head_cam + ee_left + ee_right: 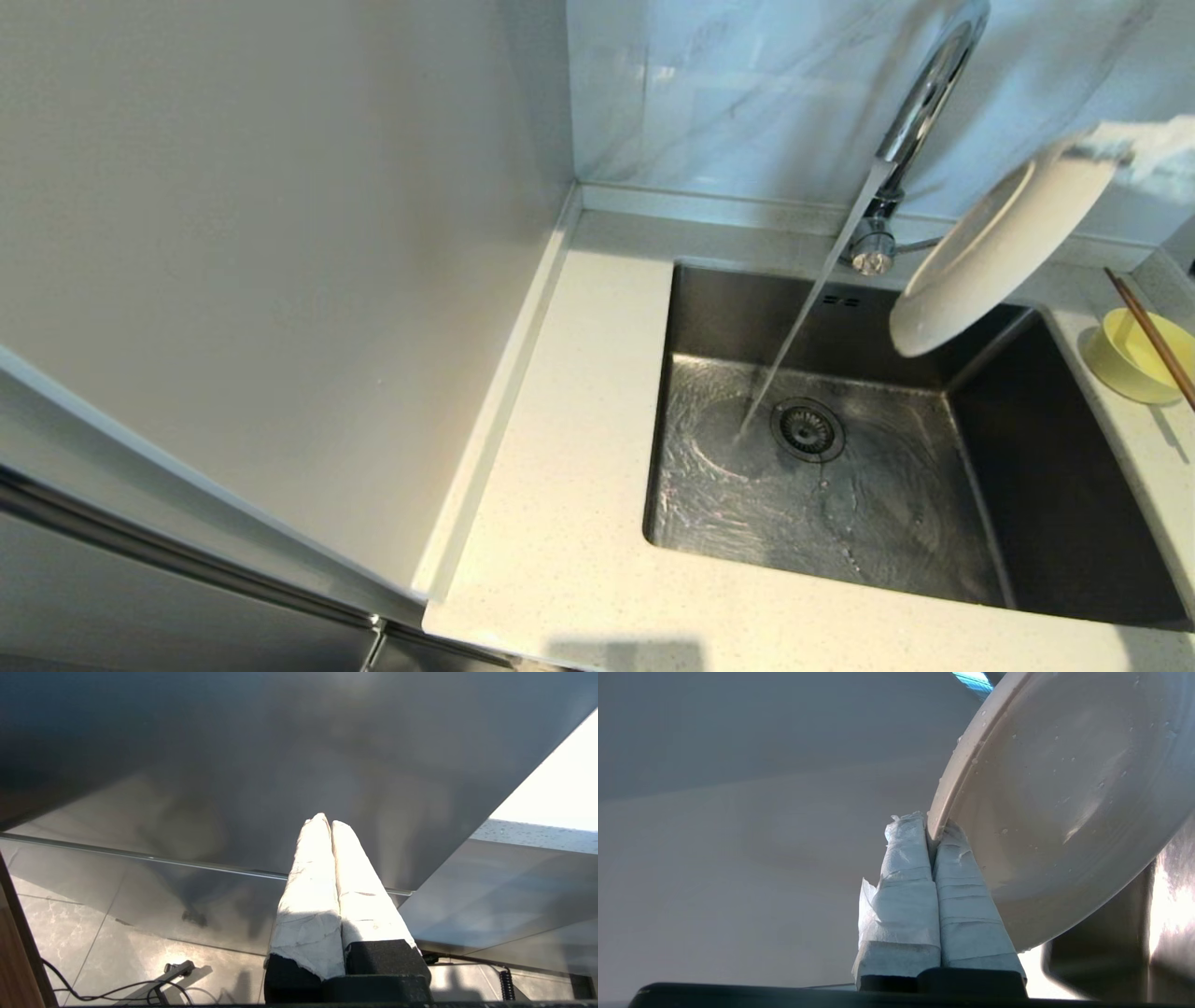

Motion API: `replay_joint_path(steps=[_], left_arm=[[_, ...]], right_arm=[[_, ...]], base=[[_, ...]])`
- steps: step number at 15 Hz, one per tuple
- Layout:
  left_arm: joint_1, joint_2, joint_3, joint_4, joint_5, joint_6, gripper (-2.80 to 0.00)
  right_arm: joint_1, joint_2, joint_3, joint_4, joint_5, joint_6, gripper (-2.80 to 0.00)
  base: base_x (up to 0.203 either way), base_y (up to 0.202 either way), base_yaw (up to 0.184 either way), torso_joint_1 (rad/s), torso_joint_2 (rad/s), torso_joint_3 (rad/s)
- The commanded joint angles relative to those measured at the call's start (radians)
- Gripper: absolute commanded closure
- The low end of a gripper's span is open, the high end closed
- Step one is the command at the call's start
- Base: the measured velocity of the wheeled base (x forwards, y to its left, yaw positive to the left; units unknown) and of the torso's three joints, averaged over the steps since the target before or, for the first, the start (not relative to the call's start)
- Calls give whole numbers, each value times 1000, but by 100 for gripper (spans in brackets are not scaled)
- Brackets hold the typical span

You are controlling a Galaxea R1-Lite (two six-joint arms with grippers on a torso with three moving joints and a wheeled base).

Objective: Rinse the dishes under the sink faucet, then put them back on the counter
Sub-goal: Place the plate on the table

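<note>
My right gripper (1111,149) is shut on the rim of the white plate (994,252), which hangs tilted above the sink's back right, apart from the water stream (808,308). In the right wrist view the gripper (931,828) pinches the plate (1069,802), which carries water drops. The chrome faucet (920,121) runs into the steel basin (840,467). The pale yellow bowl (1134,359) sits on the counter (569,523) at the right, with the brown chopsticks (1153,336) lying across it. My left gripper (325,821) is parked above counter height, shut with nothing in it.
A tall white panel (280,233) stands on the left beside the counter. The marble backsplash (747,93) rises behind the faucet. The drain strainer (808,429) is in the basin floor, wet with swirling water. Cables (107,989) lie on the floor below.
</note>
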Motion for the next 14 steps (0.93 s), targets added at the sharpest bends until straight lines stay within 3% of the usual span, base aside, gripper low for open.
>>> replay_joint_path(steps=[1,3,5,8,10,12,14], left_arm=[[0,0,0,0,1,0,0],[0,0,0,0,-1,0,0],[0,0,0,0,-1,0,0],[0,0,0,0,0,0,0],[0,0,0,0,0,0,0],[0,0,0,0,-1,0,0],[0,0,0,0,0,0,0]], right_arm=[[-7,-20,-214,77,4,-17,0],[-10,-20,-313,117,2,-78,0],[-14,-13,-250,110,0,-140,0],[-20,-35,109,113,-4,-213,0],[-28,-55,260,175,-7,-233,0],[-46,-62,251,265,-9,-247,0],[-75,-55,76,380,-11,-266,0]], base=[[0,0,0,0,0,0],[0,0,0,0,0,0],[0,0,0,0,0,0],[0,0,0,0,0,0],[0,0,0,0,0,0],[0,0,0,0,0,0],[0,0,0,0,0,0]])
